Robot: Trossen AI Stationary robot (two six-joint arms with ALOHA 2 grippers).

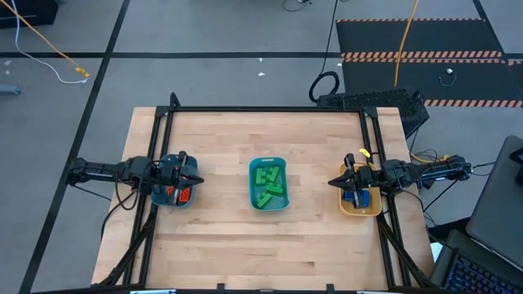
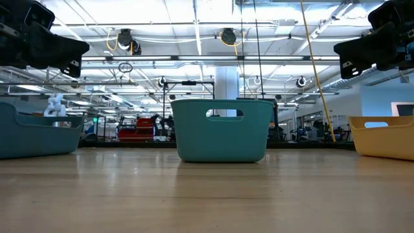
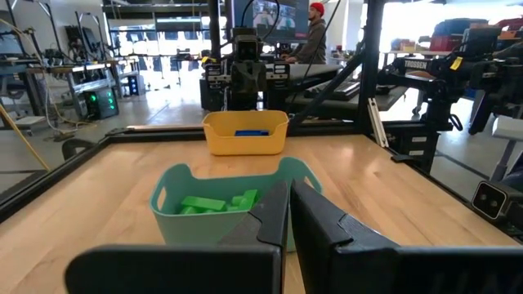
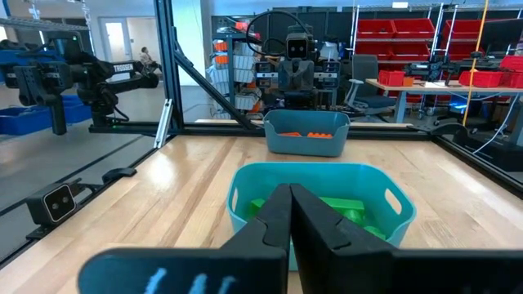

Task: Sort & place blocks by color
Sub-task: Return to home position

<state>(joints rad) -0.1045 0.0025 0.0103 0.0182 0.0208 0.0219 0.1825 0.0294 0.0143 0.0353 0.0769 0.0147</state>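
All blocks lie in bins. Green blocks fill the middle teal bin, and show also as green blocks in the left wrist view. Orange blocks lie in the left teal bin. Blue blocks lie in the yellow bin. My left gripper hovers shut and empty over the left bin; its tips point toward the middle bin. My right gripper hovers shut and empty over the yellow bin, pointing at the middle bin.
A black frame runs along the table's far edge and both sides. Bare wood lies between the bins and along the near side. In the low view both arms hang high above the bins. A person stands beyond the table.
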